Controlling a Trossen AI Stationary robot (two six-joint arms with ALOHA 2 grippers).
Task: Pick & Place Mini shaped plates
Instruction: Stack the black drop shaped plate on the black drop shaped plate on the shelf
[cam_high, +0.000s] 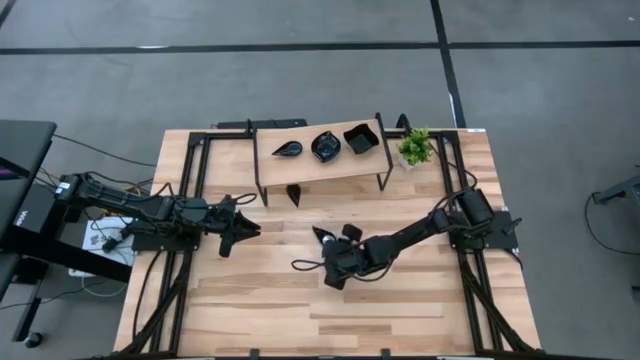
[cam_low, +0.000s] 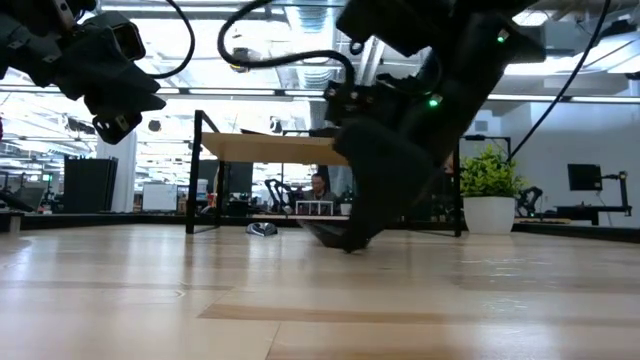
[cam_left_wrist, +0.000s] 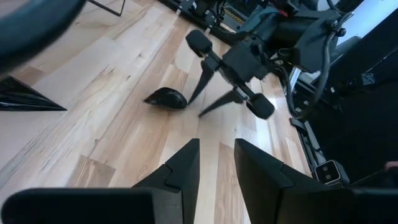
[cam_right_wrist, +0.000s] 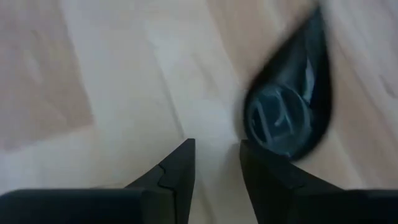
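Right gripper low over a teardrop plate on the table, left gripper waiting off to the side.

You see the right gripper (cam_high: 322, 238) down near the table's middle, its fingers (cam_right_wrist: 177, 171) slightly apart with nothing between them; the black teardrop plate (cam_right_wrist: 289, 102) lies on the wood just beside those fingertips, and the wrist view does not show whether they touch. Your left gripper (cam_high: 250, 228) hovers above the left half of the table, fingers (cam_left_wrist: 186, 168) slightly apart and empty. On the raised wooden shelf (cam_high: 270, 170) at the back you have three black plates in a row: a leaf-shaped plate (cam_high: 288, 149), a scalloped round plate (cam_high: 325, 146) and a square plate (cam_high: 360, 139). One more small dark plate (cam_high: 293, 193) lies on the table under the shelf's front edge. A potted plant (cam_high: 415, 148) stands just beside the shelf's right end.
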